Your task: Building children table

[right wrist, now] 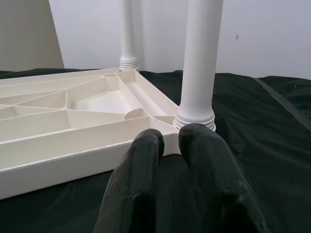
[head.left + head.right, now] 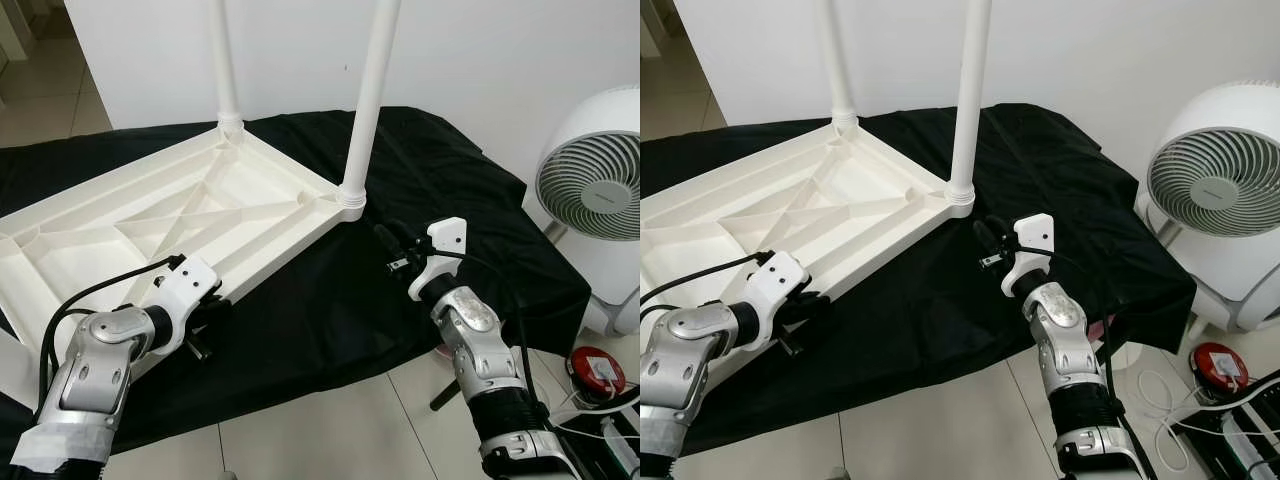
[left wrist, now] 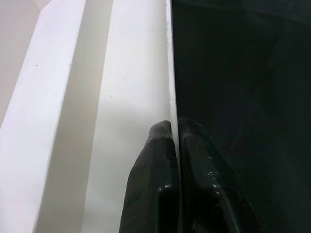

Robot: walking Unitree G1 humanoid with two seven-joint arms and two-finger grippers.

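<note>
A white children's table top (image 2: 200,215) lies upside down on a black cloth (image 2: 330,310). Two white legs stand upright in its far corners, one (image 2: 370,90) nearer my right side and one (image 2: 222,60) further back. My left gripper (image 2: 206,335) sits at the near long rim of the top. In the left wrist view its fingers (image 3: 150,160) are shut on that thin rim (image 3: 168,73), one on each side. My right gripper (image 2: 383,240) hovers over the cloth just right of the nearer leg's base (image 1: 195,116), shut, with nothing between its fingers (image 1: 141,160).
A white round fan (image 2: 595,185) stands on the floor at the right. A red round object (image 2: 597,372) and loose cables (image 2: 610,420) lie beside it. A white wall (image 2: 480,50) closes off the back. Pale floor tiles (image 2: 330,430) run in front of the cloth.
</note>
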